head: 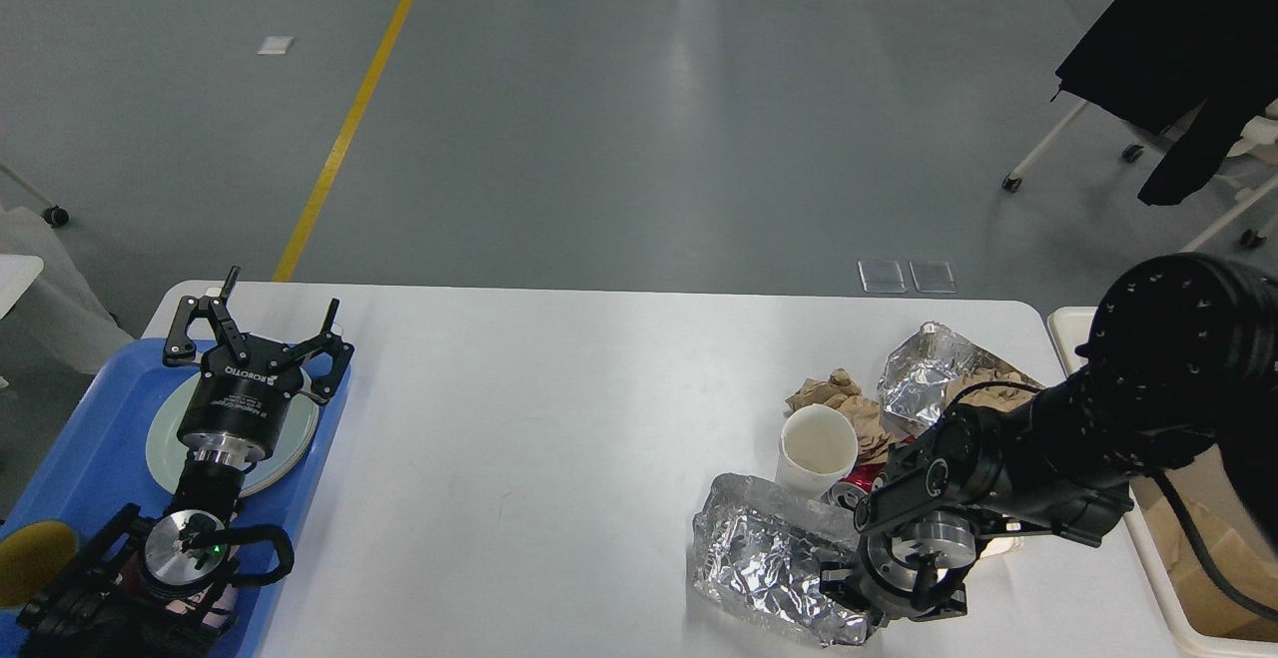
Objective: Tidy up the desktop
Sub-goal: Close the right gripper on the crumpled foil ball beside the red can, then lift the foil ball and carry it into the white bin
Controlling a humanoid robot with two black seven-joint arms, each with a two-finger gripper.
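The white desktop (559, 418) carries a heap of litter at its right end. A large crumpled foil sheet (759, 558) lies at the front of the heap. Behind it stand a white paper cup (817, 448), a red can (861, 488), brown crumpled paper (834, 398) and a second foil wad (929, 373). My right gripper (894, 606) points down at the right edge of the large foil and touches it; its fingers are hidden under the wrist. My left gripper (262, 324) hangs open over a pale plate (298, 433), with nothing between its fingers.
The plate lies in a blue tray (90, 438) at the desktop's left end, with a yellow object (30, 558) at the tray's near corner. A cream-white bin (1066, 324) with brown paper inside stands past the right edge. A wheeled chair (1148, 89) is far right.
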